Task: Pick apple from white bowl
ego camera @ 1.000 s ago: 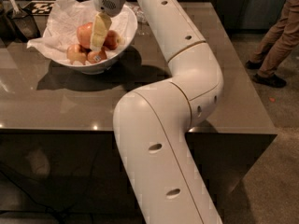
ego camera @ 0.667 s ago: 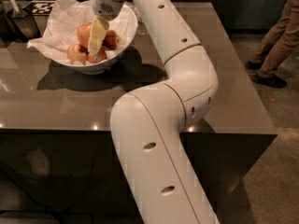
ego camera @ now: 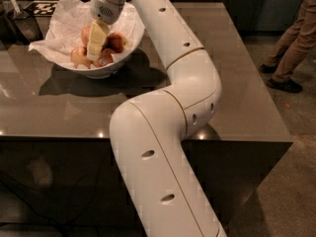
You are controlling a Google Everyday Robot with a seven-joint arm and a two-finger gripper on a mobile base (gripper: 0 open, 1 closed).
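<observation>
Leftward is where the arm has swung since the earlier frames, elbow and wrist alike, carrying the hand point(ego camera: 95, 51) a little further over the fruit.

The apple point(ego camera: 85, 34), the big pale red-orange one, lies toward the far left of the pile inside the white bowl point(ego camera: 106, 73). It is partly covered by the hand, which points steeply down and touches or nearly touches its right flank. Whether the hand is apart I cannot tell from this angle, but it is not clamped on anything.

Just right of the hand sits a deep-red apple point(ego camera: 117, 42). On the near side lie a smaller apple with a white sticker point(ego camera: 102, 59) and, left of it, another pale one point(ego camera: 78, 57). Crumpled white paper point(ego camera: 59, 19) lines the bowl and spills over its left rim. The bowl stands at the far left of the dark tabletop point(ego camera: 237, 83), and a person's legs point(ego camera: 291, 43) show on the floor well off to the right.

My judgement is that this is the reach-and-grasp step, with the lift not yet begun. The next move calls for a firm closure around the big apple alone, then a straight rise so neighbouring fruit and paper are not dragged along.
</observation>
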